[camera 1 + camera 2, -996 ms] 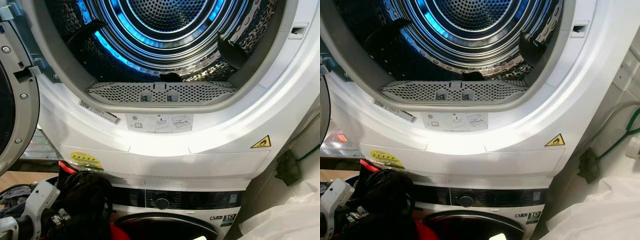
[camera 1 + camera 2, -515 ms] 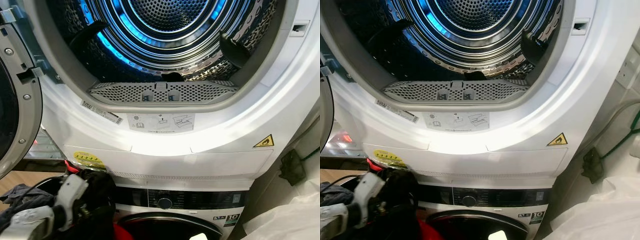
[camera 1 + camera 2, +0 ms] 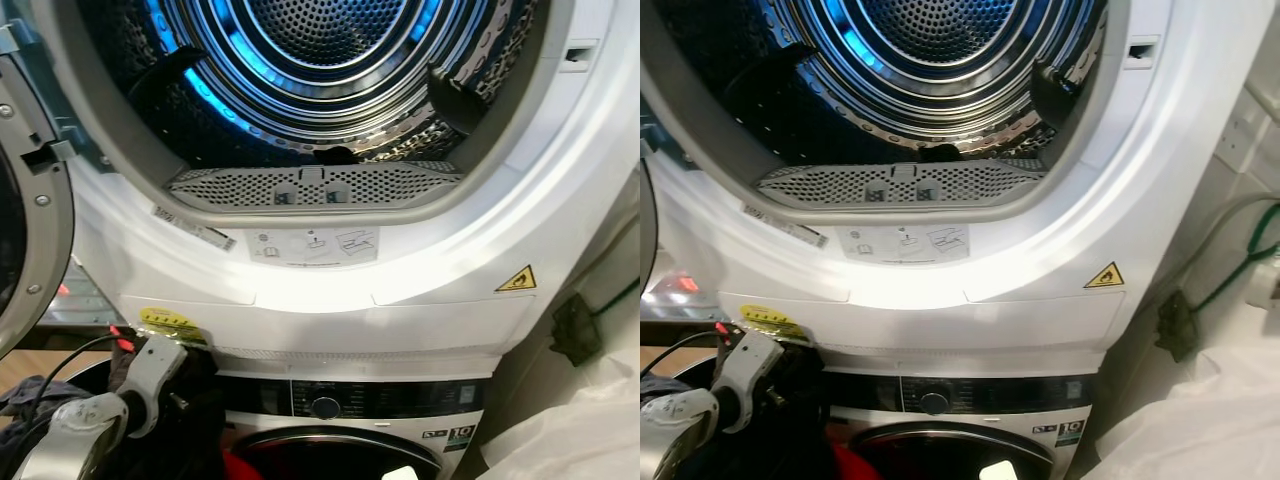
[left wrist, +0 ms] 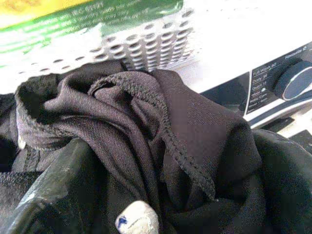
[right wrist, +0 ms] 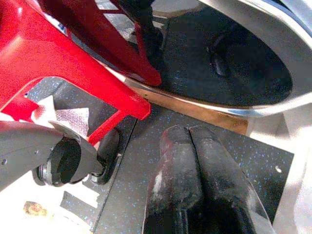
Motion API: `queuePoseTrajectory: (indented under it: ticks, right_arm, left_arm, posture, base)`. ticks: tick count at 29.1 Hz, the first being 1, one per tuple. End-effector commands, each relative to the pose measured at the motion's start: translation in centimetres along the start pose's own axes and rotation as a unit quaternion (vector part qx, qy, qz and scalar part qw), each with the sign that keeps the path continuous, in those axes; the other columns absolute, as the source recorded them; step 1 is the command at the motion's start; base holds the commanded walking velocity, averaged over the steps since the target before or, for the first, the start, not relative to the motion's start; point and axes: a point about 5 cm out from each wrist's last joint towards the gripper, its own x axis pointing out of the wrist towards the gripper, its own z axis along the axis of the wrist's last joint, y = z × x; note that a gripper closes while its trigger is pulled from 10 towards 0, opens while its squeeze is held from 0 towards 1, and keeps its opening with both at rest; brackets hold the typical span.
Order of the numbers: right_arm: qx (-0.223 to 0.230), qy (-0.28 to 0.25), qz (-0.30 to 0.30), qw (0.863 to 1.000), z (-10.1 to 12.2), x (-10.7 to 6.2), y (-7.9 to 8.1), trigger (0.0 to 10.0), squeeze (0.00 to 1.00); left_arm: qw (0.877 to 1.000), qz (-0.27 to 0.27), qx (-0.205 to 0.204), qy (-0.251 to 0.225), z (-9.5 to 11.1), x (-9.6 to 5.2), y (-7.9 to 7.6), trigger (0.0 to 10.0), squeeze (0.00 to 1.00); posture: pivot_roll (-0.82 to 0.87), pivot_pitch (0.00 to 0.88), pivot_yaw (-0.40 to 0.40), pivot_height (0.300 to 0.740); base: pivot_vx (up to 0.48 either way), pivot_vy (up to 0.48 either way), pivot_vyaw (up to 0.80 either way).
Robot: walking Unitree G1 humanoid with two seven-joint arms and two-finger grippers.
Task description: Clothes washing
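black cloth (image 4: pixel 161 146) bunched over and between left gripper (image 4: pixel 92 204) fingers (image 4: pixel 53 180), open around it, low at left just under dryer (image 3: pixel 330 280) front, beside washer (image 3: pixel 350 405) panel | right gripper (image 5: pixel 192 161) fingers pressed together, holding nothing, over dark floor (image 5: pixel 146 161) near red frame (image 5: pixel 73 53)

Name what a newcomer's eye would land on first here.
The open dryer drum, lit blue inside, gapes at the top above the washer's control panel. At lower left, the left gripper is open around a black garment. The right gripper hangs shut above the dark floor.
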Motion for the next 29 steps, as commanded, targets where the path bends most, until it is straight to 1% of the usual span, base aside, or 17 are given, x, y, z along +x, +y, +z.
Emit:
queuePoseTrajectory:
  ticks: [1,4,5,6,7,8,9,10,11,13,15,17,18,22,23,24,29]
  right_arm:
    - [0.004,0.002,0.004,1.0,-0.2,0.0,0.3,10.0,0.0]
    - [-0.004,0.003,0.005,1.0,-0.3,0.0,0.3,10.0,0.0]
    - [-0.005,0.003,0.005,1.0,-0.3,0.0,0.3,10.0,0.0]
    - [-0.005,0.003,0.005,1.0,-0.3,0.0,0.3,10.0,0.0]
    - [-0.006,0.003,0.004,1.0,-0.3,0.0,0.2,10.0,0.0]
    - [-0.006,0.003,0.004,1.0,-0.3,0.0,0.2,10.0,0.0]
    - [-0.007,0.002,0.004,1.0,-0.3,0.0,0.2,10.0,0.0]
    - [-0.006,0.002,0.003,1.0,-0.3,0.0,0.2,10.0,0.0]
    - [-0.007,0.001,0.003,1.0,-0.3,0.0,0.2,10.0,0.0]
    - [-0.007,0.001,0.003,1.0,-0.3,0.0,0.2,10.0,0.0]
    - [-0.01,0.002,0.003,1.0,-0.3,0.0,0.2,10.0,0.0]
    - [-0.012,0.003,0.002,1.0,-0.3,0.0,0.2,10.0,0.0]
    - [-0.012,0.003,0.002,1.0,-0.3,0.0,0.2,10.0,0.0]
    - [-0.006,0.003,0.002,1.0,-0.4,-0.1,0.3,10.0,0.0]
    - [-0.006,0.003,0.002,1.0,-0.4,-0.1,0.3,10.0,0.0]
    - [-0.006,0.003,0.003,1.0,-0.4,-0.1,0.3,10.0,0.0]
    - [-0.005,0.004,0.004,1.0,-0.5,-0.1,0.4,10.0,0.0]
  left_arm:
    - [0.998,0.03,-0.011,0.053,-2.4,-1.3,0.7,10.0,0.0]
    - [0.997,0.06,-0.011,0.055,-2.8,-2.7,1.1,10.0,0.0]
    - [0.996,0.075,-0.005,0.042,-2.6,-3.5,1.1,10.0,0.0]
    - [0.996,0.08,-0.002,0.034,-2.5,-3.7,1.1,10.0,0.0]
    - [0.997,0.082,-0.011,0.0,-1.9,-3.9,1.0,10.0,0.0]
    - [0.997,0.082,-0.011,0.0,-1.9,-3.9,1.0,10.0,0.0]
    - [0.996,0.071,-0.032,-0.045,-1.1,-4.2,0.5,10.0,0.0]
    - [0.994,0.067,-0.044,-0.08,-0.5,-4.4,0.3,10.0,0.0]
    - [0.992,0.066,-0.05,-0.095,-0.2,-4.5,0.1,10.0,0.0]
    - [0.992,0.067,-0.052,-0.098,-0.2,-4.6,0.1,10.0,0.0]
    - [0.993,0.062,-0.052,-0.089,-0.4,-4.6,0.0,10.0,0.0]
    - [0.996,0.049,-0.042,-0.06,-1.1,-4.9,-0.1,10.0,0.0]
    - [0.996,0.049,-0.042,-0.06,-1.1,-4.9,-0.1,10.0,0.0]
    - [0.997,0.081,0.001,0.002,-2.0,-5.2,1.0,10.0,0.0]
    - [0.997,0.081,0.001,0.002,-2.0,-5.2,1.0,10.0,0.0]
    - [0.995,0.101,0.001,0.017,-2.2,-4.8,1.7,10.0,0.0]
    - [0.992,0.123,-0.001,0.032,-2.3,-4.0,2.5,10.0,0.0]
  posture:
    - [0.1,0.0,0.081,0.74]
    - [0.11,0.0,0.077,0.74]
    - [0.12,0.0,0.076,0.74]
    - [0.12,0.0,0.076,0.74]
    - [0.12,0.0,0.075,0.74]
    - [0.12,0.0,0.075,0.74]
    - [0.13,0.0,0.072,0.74]
    - [0.13,0.0,0.07,0.74]
    - [0.13,0.0,0.07,0.74]
    - [0.13,0.0,0.07,0.74]
    - [0.13,0.0,0.068,0.74]
    - [0.13,0.0,0.067,0.74]
    - [0.13,0.0,0.067,0.74]
    - [0.13,0.0,0.07,0.74]
    - [0.13,0.0,0.07,0.74]
    - [0.13,0.0,0.071,0.74]
    - [0.12,0.0,0.07,0.74]
  base:
    - [0.0,0.0,0.0]
    - [0.0,0.0,0.0]
    - [0.0,0.0,0.0]
    - [0.0,0.0,0.0]
    - [0.0,0.0,0.0]
    - [0.0,0.0,0.0]
    - [0.0,0.0,0.0]
    - [0.0,0.0,0.0]
    - [0.0,0.0,0.0]
    - [0.0,0.0,0.0]
    - [0.0,0.0,0.0]
    - [0.0,0.0,0.0]
    - [0.0,0.0,0.0]
    - [0.0,0.0,0.0]
    - [0.0,0.0,0.0]
    - [0.0,0.0,0.0]
    - [0.0,0.0,0.0]
